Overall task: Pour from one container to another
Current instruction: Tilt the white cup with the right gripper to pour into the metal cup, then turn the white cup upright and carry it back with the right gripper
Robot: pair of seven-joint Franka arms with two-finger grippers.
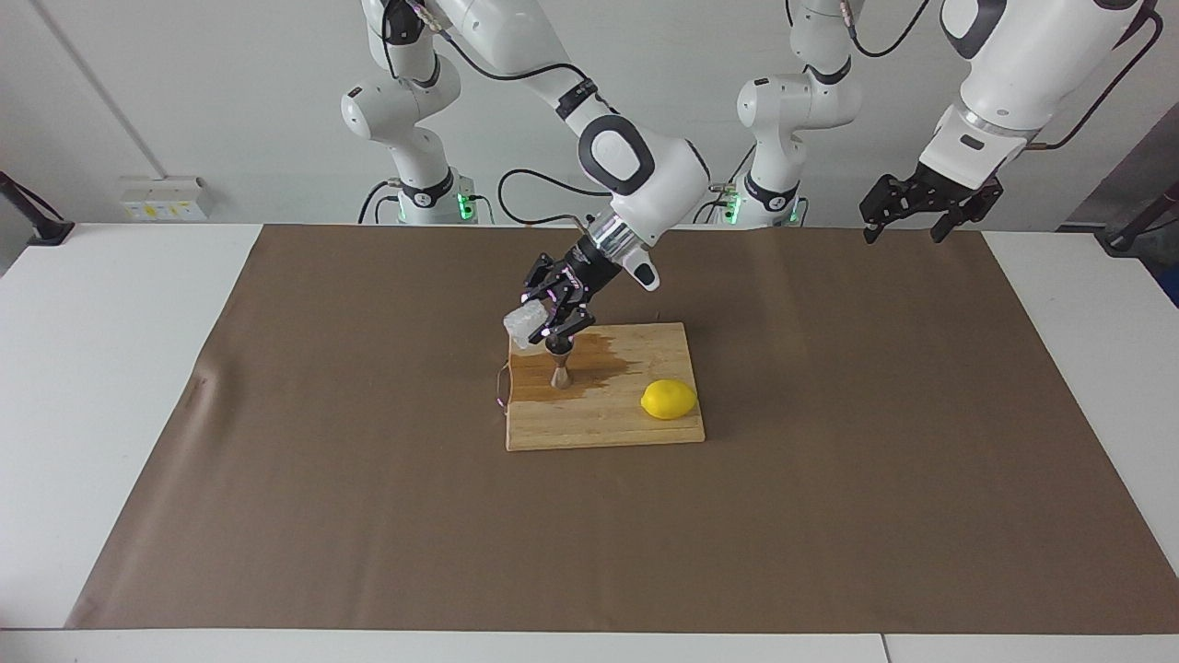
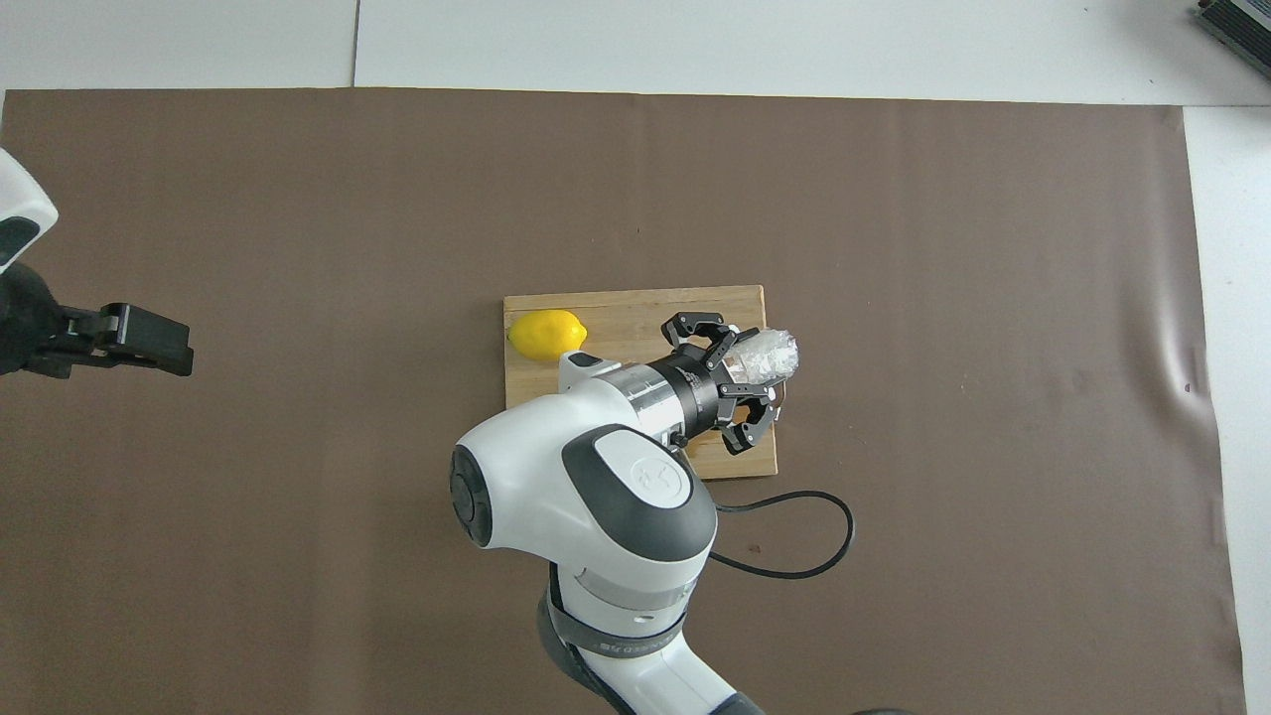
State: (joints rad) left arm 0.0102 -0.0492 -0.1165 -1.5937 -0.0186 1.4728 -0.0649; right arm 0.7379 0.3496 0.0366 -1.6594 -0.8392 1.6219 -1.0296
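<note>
the textured glass cup was clamped in the right gripper and tipped over the steel jigger on the cutting board, so liquid would fall in; the left gripper waited, fingers spread, over the mat's edge.

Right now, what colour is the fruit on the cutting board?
Yellow: the lemon, clearest in the facing view.

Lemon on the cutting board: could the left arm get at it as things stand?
Probably yes. The lemon sits bare at the cutting board corner toward the left arm's end; the open left end effector waits aside, and the right end effector holds the glass cup over the jigger.
</note>
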